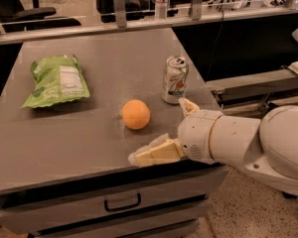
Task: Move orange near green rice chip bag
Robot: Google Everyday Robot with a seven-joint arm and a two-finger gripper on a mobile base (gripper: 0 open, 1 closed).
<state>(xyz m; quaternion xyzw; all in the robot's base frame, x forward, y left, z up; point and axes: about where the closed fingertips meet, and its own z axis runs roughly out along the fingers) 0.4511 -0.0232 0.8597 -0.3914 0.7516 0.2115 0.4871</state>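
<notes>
Pincer [159, 130] sits at about 4 o'clock from the orange [136, 114], over the near edge of the bench [89, 143], fingers spread wide apart and holding nothing; the orange lies just beyond them, apart from both. Green rice chip bag [57, 81] lies well apart at 10 o'clock from the orange. Risks, as judged: the fruit is round and smooth, so an off-centre close would likely squirt it away, rolling toward the bag or off the front edge. The upper finger [187, 105] is near the soda can [175, 79], at 2 o'clock from the orange; a wide sweep could tip it. Setting the orange down with any sideways push would let it roll. Materials: orange matte, uniformly coloured, spherical; bag crinkly, flat pillow shape, white label panel; can thin metal, upright cylinder; bench dull grey, flat and smooth; fingers pale, wedge-shaped.
</notes>
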